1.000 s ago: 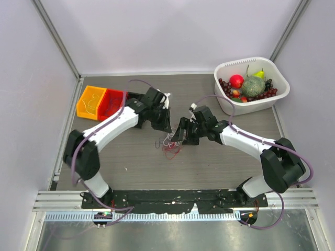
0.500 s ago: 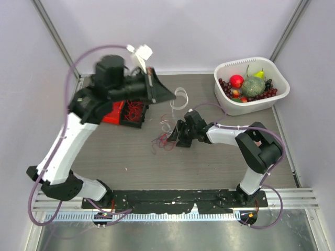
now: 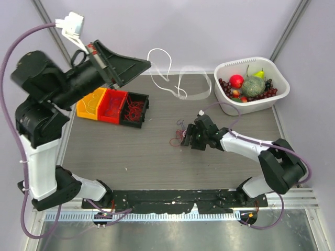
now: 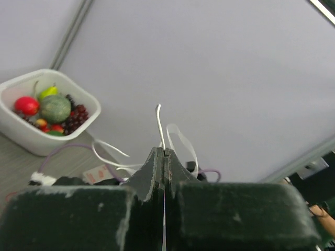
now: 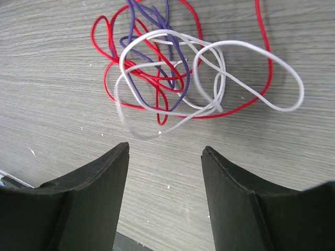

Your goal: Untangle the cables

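This step looks like lifting one white cable (image 3: 166,78) away. The left fingers (image 4: 152,170), high at the far left, pinch it tight. The right fingers (image 5: 99,178) are wide apart just near the red, purple and white tangle (image 5: 167,83) in the middle of the worktop (image 3: 131,157). Next, I think, they should grab one loop.

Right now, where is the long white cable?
In the top view the white cable dangles in the air, pinched by the raised left hand, between the coloured bins on the left and the fruit basket on the right.
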